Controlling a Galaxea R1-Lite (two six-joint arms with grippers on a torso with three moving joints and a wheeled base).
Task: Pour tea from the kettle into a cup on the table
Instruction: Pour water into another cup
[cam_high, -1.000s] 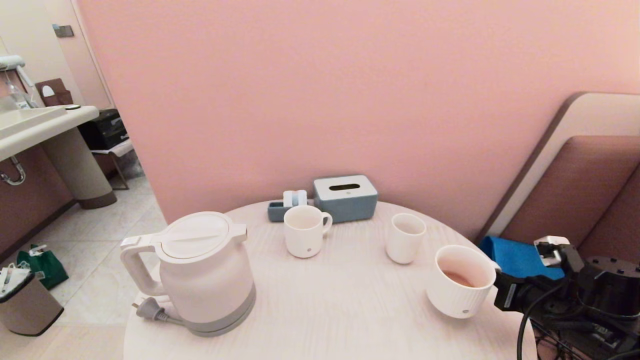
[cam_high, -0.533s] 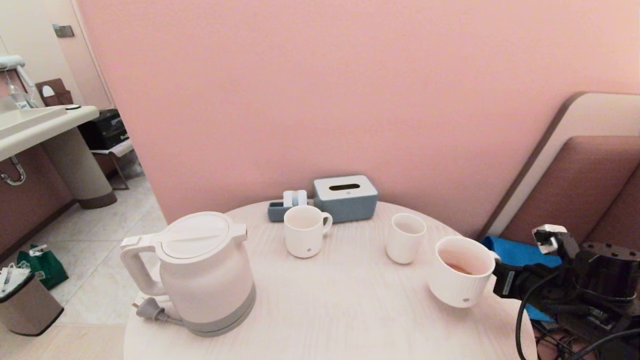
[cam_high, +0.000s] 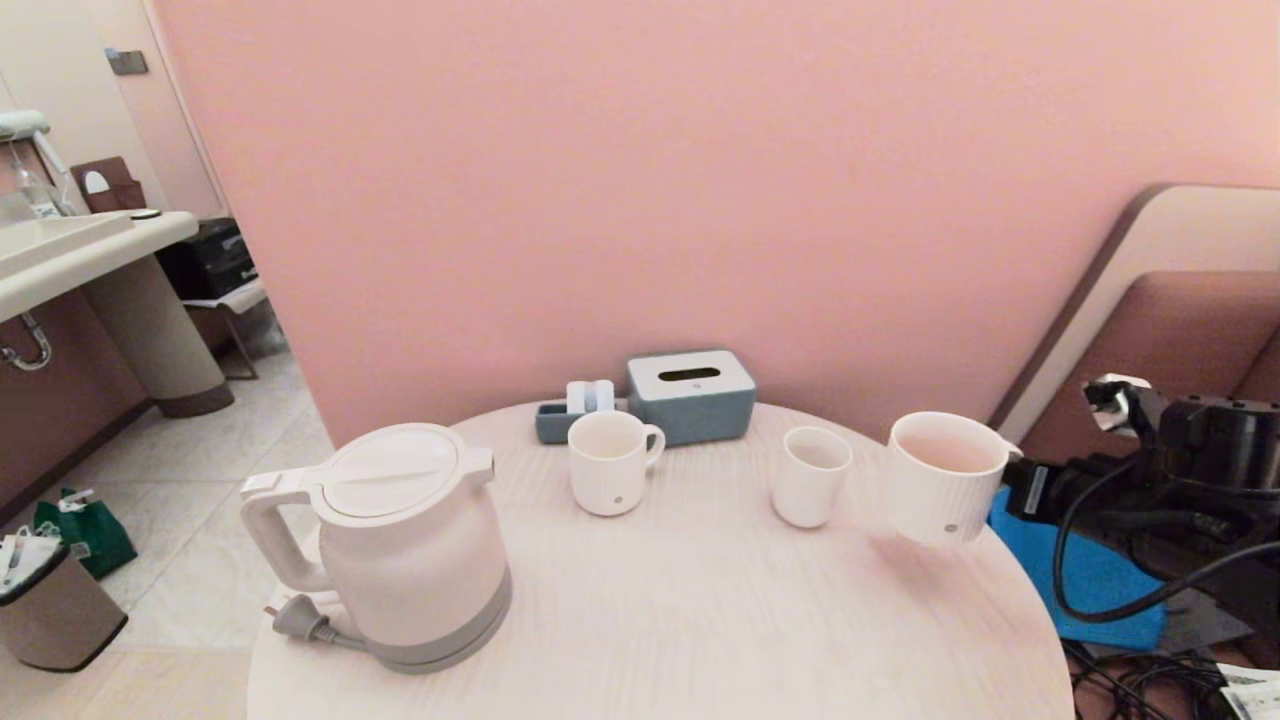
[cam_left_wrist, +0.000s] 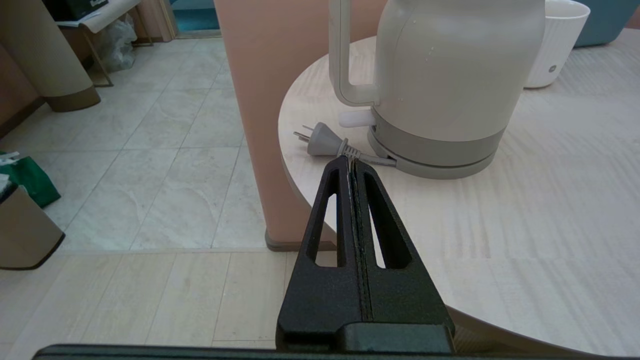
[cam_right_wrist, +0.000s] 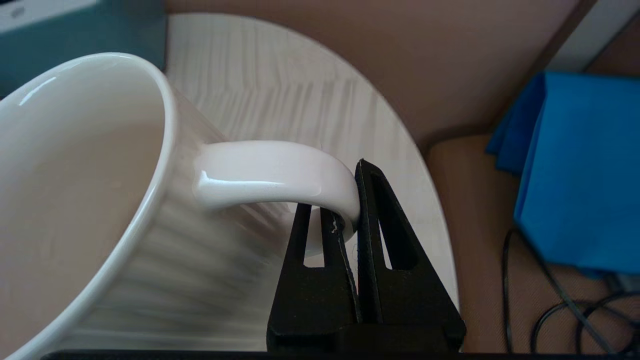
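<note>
The wide ribbed white cup (cam_high: 945, 480) hangs above the right edge of the round pale table (cam_high: 680, 620). My right gripper (cam_high: 1012, 478) is shut on its handle (cam_right_wrist: 280, 172), with the handle's outer bend pinched between the fingers (cam_right_wrist: 345, 200). From here I can make out the tea inside the cup. The white kettle (cam_high: 400, 545) stands at the front left, lid on and handle to the left. My left gripper (cam_left_wrist: 351, 162) is shut on nothing, well above the table by its near-left edge, its tips well short of the kettle's cord. The head view does not show it.
A narrower white mug (cam_high: 610, 462) and a slim white cup (cam_high: 810, 476) stand mid-table. Behind them are a grey-blue tissue box (cam_high: 690, 395) and a small tray (cam_high: 556, 420). The kettle's plug (cam_high: 295, 620) lies loose at the left edge. Blue cloth (cam_high: 1100, 580) and cables lie on the seat to the right.
My right gripper has lifted the cup off the table, up and slightly further back. The cup was tilted toward the front and now hangs nearly level. The kettle has not moved.
</note>
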